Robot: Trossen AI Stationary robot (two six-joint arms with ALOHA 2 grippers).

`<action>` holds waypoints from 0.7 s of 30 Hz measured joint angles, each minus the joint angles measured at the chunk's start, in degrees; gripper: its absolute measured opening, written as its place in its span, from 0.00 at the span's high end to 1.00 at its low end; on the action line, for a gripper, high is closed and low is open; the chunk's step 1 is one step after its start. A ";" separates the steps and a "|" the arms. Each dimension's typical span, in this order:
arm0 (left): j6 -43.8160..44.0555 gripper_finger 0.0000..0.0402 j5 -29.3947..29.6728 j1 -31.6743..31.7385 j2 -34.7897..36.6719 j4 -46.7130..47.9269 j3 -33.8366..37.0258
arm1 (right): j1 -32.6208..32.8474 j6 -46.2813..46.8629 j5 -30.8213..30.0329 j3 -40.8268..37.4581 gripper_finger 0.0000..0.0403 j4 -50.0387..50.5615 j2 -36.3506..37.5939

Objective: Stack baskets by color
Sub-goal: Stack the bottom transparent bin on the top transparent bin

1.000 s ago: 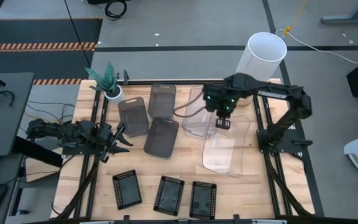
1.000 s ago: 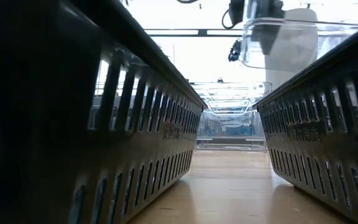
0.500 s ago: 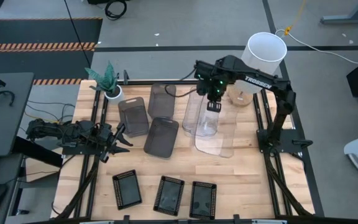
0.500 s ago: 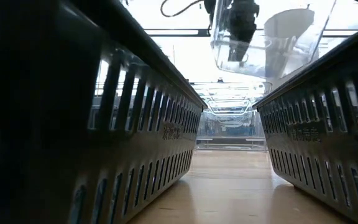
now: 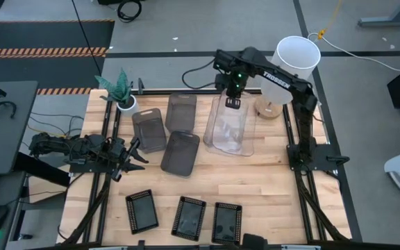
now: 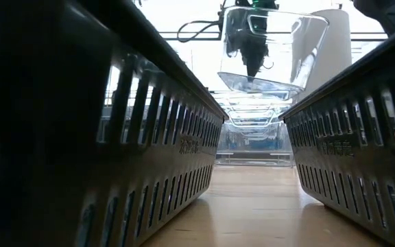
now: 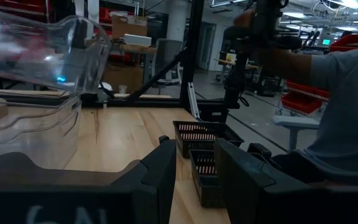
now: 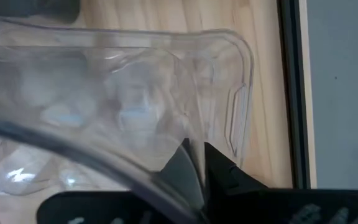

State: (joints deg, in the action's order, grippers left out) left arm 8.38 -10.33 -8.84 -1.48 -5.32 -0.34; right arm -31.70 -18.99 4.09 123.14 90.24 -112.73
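My right gripper (image 5: 233, 104) is shut on a large clear basket (image 5: 231, 130) and holds it in the air over the other clear baskets (image 6: 256, 127), which stand on the table's far right half. Three smoky grey baskets (image 5: 149, 130) (image 5: 180, 111) (image 5: 180, 153) lie left of them. Three small black mesh baskets (image 5: 142, 210) (image 5: 188, 217) (image 5: 226, 222) stand in a row by the near edge. My left gripper (image 5: 135, 155) waits at the table's left side, open, with nothing between its fingers. My right gripper pinches the clear basket's end wall at the rim (image 8: 192, 134), at the basket's far end, one finger inside and one outside. The fingers (image 6: 252, 63) come from above, pointing down. The basket hangs tilted and lifted clear, above the clear baskets on the table.
A tall white cylinder (image 5: 297, 59) stands at the far right corner beside a round wooden disc (image 5: 268, 107). A small potted plant (image 5: 120, 90) is at the far left. A person (image 7: 347, 112) shows beyond the table in the left wrist view. Bare wood lies mid-table.
My right gripper has carried the clear basket toward the table's far edge and somewhat left, from over the right side to above the other clear baskets. The basket has kept much the same heading as it went and stays lifted clear.
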 joint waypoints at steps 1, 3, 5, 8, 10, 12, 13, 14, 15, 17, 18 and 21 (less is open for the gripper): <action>0.00 0.71 0.00 -0.02 0.00 0.01 -0.02 | -0.17 -0.29 0.40 0.58 0.99 0.02 -0.33; 0.00 0.71 0.00 -0.02 -0.02 0.00 0.00 | -0.57 -1.08 1.07 1.80 0.99 -0.19 -0.81; 0.00 0.71 0.00 0.00 -0.02 0.00 -0.02 | -0.93 -1.90 2.21 2.67 0.99 -0.29 -0.80; 0.00 0.71 0.00 0.00 0.00 0.00 -0.01 | -1.59 -1.98 4.23 4.16 0.99 -0.32 -0.67; 0.00 0.71 0.00 0.00 0.00 0.00 -0.02 | -1.85 -2.09 4.73 5.10 0.99 -0.28 -0.41; 0.00 0.71 0.00 -0.02 0.00 0.00 -0.02 | -2.01 -2.13 4.39 6.11 0.99 -0.26 0.06; 0.00 0.71 0.00 0.00 -0.02 0.00 -0.02 | -2.20 -2.19 3.90 6.43 0.99 -0.32 0.32; 0.00 0.71 0.00 -0.01 -0.01 0.00 -0.01 | -2.35 -2.21 3.58 6.52 0.99 -0.51 0.45; 0.00 0.71 0.00 0.00 -0.02 0.02 -0.02 | -2.60 -2.22 3.43 6.55 0.99 -0.59 0.46; 0.00 0.71 0.00 -0.01 -0.01 0.00 -0.02 | -3.31 -2.23 3.05 6.46 0.99 -0.58 0.29; 0.00 0.71 0.00 -0.01 0.00 0.01 -0.01 | -3.64 -2.24 2.98 6.43 0.99 -0.71 0.25; 0.00 0.71 0.00 -0.01 0.00 0.00 0.00 | -4.73 -2.44 2.99 6.08 0.99 -1.83 0.31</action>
State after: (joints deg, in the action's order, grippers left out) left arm 8.38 -10.33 -8.85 -1.48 -5.32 -0.34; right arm -36.43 -21.43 7.08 129.22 88.40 -112.42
